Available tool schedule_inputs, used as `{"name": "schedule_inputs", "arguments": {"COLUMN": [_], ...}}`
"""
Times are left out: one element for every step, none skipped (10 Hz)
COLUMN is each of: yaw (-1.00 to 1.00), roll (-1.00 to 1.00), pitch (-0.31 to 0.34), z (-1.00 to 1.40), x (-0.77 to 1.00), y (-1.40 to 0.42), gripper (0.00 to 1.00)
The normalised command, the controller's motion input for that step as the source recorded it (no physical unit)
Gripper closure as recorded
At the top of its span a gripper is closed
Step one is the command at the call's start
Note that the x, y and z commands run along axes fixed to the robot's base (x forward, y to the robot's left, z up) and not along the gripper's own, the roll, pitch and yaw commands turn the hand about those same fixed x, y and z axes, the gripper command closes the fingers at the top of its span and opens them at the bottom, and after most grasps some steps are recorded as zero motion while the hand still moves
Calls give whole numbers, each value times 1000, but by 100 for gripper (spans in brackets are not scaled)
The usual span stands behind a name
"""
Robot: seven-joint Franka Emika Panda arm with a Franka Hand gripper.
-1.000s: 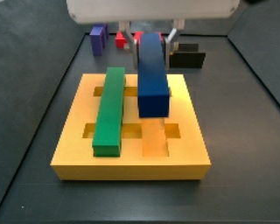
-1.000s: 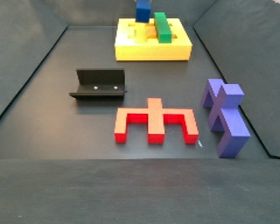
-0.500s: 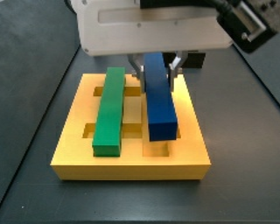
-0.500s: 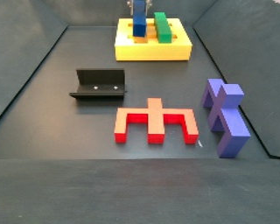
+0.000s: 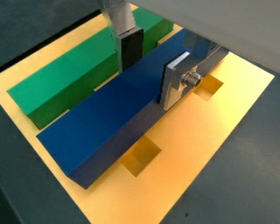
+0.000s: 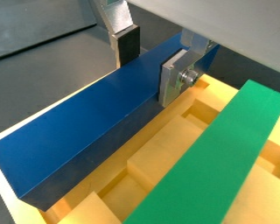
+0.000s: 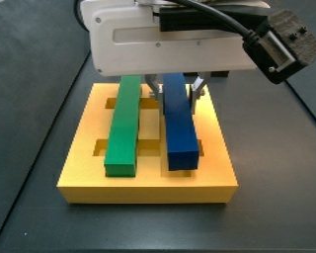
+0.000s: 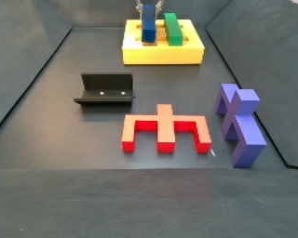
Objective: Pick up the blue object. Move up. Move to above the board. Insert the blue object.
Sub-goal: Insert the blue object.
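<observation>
Seating the blue bar [image 7: 181,121] into the yellow board [image 7: 82,170] is the step in hand, judged from the layout. Working left to right in a side view: the green bar [image 7: 123,123] lies lengthwise in the board's left groove; just beside it, parallel, the blue bar lies along the right groove, appearing close to level, with its near end over a square slot. Whether it is fully bottomed cannot be told. The gripper [image 7: 178,87] sits low over the bar's middle, under the white wrist housing.

Both wrist views show the two silver fingers [image 5: 178,77] with dark pads pressed against the bar's opposite long faces: the gripper [image 6: 150,61] is clamped on the blue bar [image 6: 90,118].

Recommended handling: lower straight down with no sideways drift, keeping the bar parallel to the green bar [image 5: 78,70] so it does not ride up on the groove wall; let go only once the bar rests flat.

Off the board, the dark fixture [image 8: 105,89], a red comb-shaped piece [image 8: 166,129] and a purple notched block [image 8: 240,124] lie well apart on the floor.
</observation>
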Motion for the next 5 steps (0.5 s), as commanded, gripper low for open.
{"name": "schedule_inputs", "arguments": {"yaw": [31,29,20,0,34], "roll": [147,137,129,94,119], "pitch": [0,0,0,-20,-1], "z": [-160,-131,-114,-103,-114], "x": [31,0,-31,-103,0], "y": [0,0,0,0,0], "gripper": [100,100,100,100,100]}}
